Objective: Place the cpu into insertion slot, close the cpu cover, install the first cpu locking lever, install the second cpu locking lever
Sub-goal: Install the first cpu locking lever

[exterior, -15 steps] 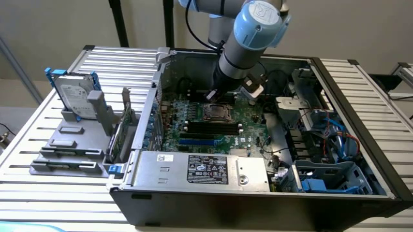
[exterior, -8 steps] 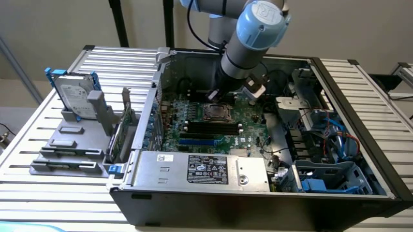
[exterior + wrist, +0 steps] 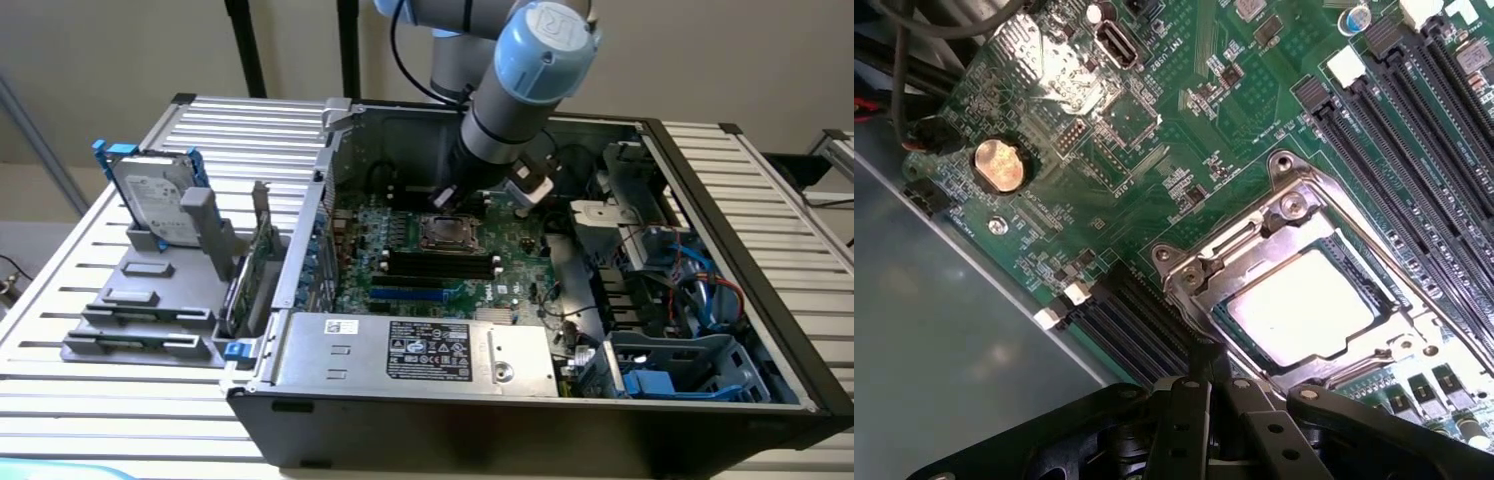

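Chip seated, cover down, hand empty.
The cpu (image 3: 1309, 305) lies in the insertion slot (image 3: 445, 233) with the cpu cover (image 3: 1254, 268) flat over it; my gripper (image 3: 1206, 372), fingers pressed together and empty, sits at the socket's edge, lever work apparently unfinished.

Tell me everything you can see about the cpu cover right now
The cpu cover is a thin, shiny silvery metal frame with a large square window. It lies closed and flat over the insertion slot on the green motherboard, and the cpu shows through the window with its pale metal top. Small lugs and screws sit at its corners. The shut gripper is right at one edge of the cover; whether it touches cannot be told.
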